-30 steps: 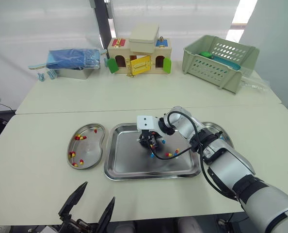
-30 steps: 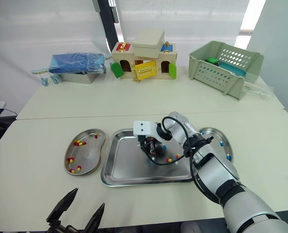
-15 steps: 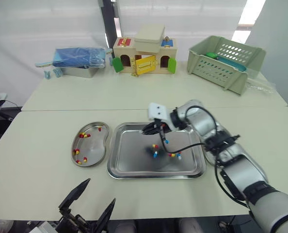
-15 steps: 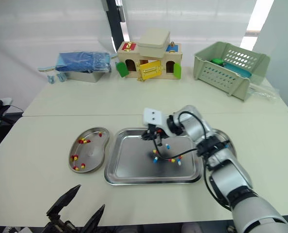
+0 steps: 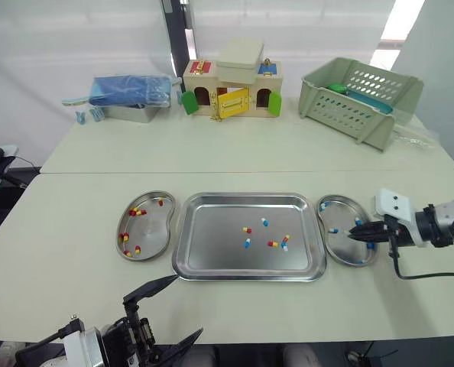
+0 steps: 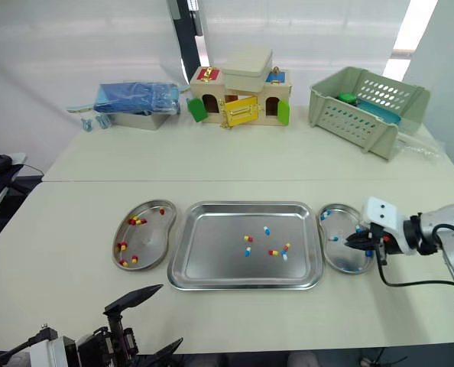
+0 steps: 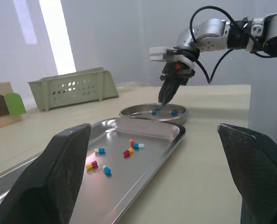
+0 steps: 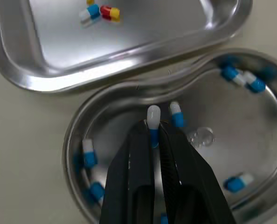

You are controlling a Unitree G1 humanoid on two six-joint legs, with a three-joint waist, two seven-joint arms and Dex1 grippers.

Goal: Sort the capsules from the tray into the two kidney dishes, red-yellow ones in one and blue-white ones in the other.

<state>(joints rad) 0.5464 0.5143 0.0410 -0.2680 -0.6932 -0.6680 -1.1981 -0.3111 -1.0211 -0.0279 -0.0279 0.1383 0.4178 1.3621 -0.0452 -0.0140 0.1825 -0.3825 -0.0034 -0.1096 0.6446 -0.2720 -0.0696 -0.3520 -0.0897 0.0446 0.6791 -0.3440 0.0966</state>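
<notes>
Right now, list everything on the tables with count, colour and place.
Tray: one, silver, near table centre.
Loose capsules: about six, red-yellow and blue-white, in tray.
Left kidney dish: one, silver, left of tray, holds red-yellow capsules.
Right kidney dish: one, silver, right of tray, holds blue-white capsules.
Toy house: one, wooden, coloured doors, far centre.
Basket: one, pale green, far right.
Metal box: one, silver, blue bundle on top, far left.
Right gripper: black, shut on held capsule, blue-white, over right kidney dish.
Left gripper: black, open, near table edge.
</notes>
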